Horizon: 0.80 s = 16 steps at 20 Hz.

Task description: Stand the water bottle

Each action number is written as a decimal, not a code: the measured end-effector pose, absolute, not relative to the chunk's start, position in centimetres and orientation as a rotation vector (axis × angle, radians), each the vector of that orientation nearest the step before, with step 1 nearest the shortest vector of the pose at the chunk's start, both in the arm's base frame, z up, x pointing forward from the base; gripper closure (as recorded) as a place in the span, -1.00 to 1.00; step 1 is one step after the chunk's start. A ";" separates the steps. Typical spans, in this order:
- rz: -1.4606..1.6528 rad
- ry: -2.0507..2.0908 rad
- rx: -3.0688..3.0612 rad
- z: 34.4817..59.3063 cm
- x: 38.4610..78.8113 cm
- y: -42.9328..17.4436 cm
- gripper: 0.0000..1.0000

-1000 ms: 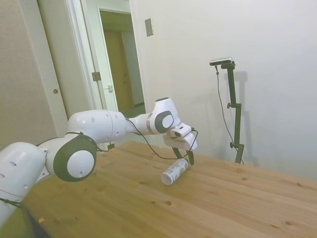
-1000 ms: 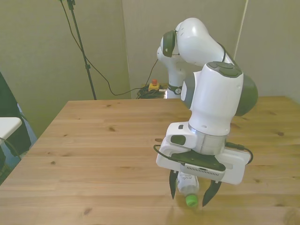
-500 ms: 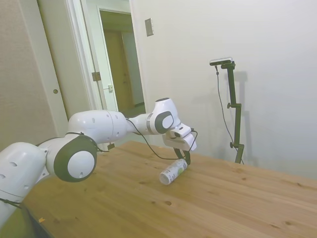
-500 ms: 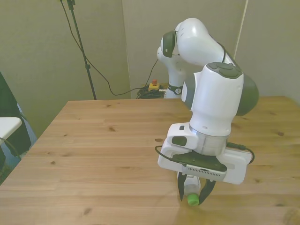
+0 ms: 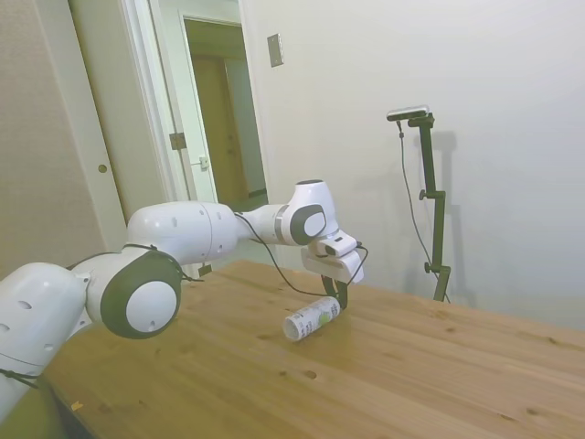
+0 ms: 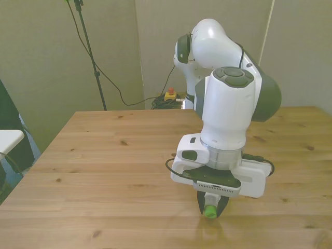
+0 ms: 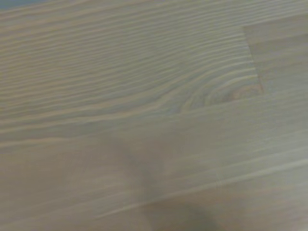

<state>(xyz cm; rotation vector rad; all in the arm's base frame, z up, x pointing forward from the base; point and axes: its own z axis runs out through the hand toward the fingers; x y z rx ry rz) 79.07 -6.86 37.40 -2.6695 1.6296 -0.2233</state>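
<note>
Wooden bench (image 5: 384, 366) carries the water bottle (image 5: 309, 319), on its side, now pinched near the cap by the end effector (image 6: 211, 206), which has closed, so tipping upright can begin.

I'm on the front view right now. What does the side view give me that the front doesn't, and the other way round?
Only the side view shows the water bottle's whole body: it lies tilted, its base end facing that camera. Only the front view shows the green cap poking out below the wrist, with the body mostly hidden behind the hand. Both show the gripper shut on the bottle's cap end, low over the wooden table, with the bottle not yet upright.
</note>
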 end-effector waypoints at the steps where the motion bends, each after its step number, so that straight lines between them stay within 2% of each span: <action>1: -0.222 1.639 -2.656 37.8 79.1 -6.7 1.00; 4: -0.239 1.655 -2.594 40.1 79.0 -5.8 1.00; 9: -0.348 1.629 -2.535 46.5 78.1 -3.2 1.00; 13: -0.618 1.688 -2.472 51.3 76.4 -0.7 1.00; 16: -0.835 1.755 -2.398 53.3 74.9 -0.1 1.00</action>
